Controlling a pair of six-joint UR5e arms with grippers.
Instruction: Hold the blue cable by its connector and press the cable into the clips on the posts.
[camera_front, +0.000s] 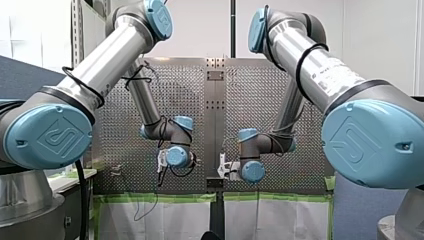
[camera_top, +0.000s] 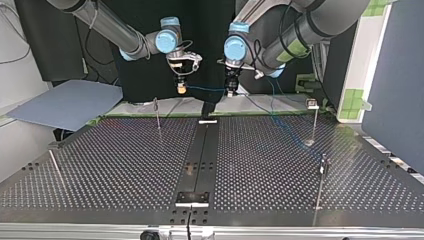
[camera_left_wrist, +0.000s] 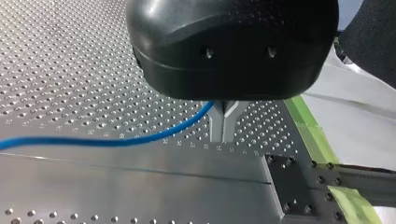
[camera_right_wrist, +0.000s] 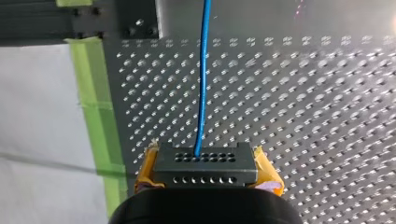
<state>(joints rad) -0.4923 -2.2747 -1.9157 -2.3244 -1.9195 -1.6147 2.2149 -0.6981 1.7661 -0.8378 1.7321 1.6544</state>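
Clamped between the yellow pads (camera_right_wrist: 148, 170) of my right gripper (camera_right_wrist: 207, 171): the dark connector (camera_right_wrist: 205, 158), gripped at its two short ends, hole-studded face forward. Out of that face, the blue cable (camera_right_wrist: 202, 79), long axis straight ahead of the gripper, pointing away over the perforated table (camera_right_wrist: 303, 102). In the top view, strung nearly level above the far end of the table's middle strip (camera_top: 200, 150), from my right gripper just left of the strip across to my left gripper (camera_top: 230, 93) just right of it. There, pinched in the fork of the metal fingers (camera_left_wrist: 217, 123), with the tips closed narrow against each other. Past that grip, slack: trailing down onto the table right of the strip, toward the base of a clip-topped post (camera_top: 314, 122).
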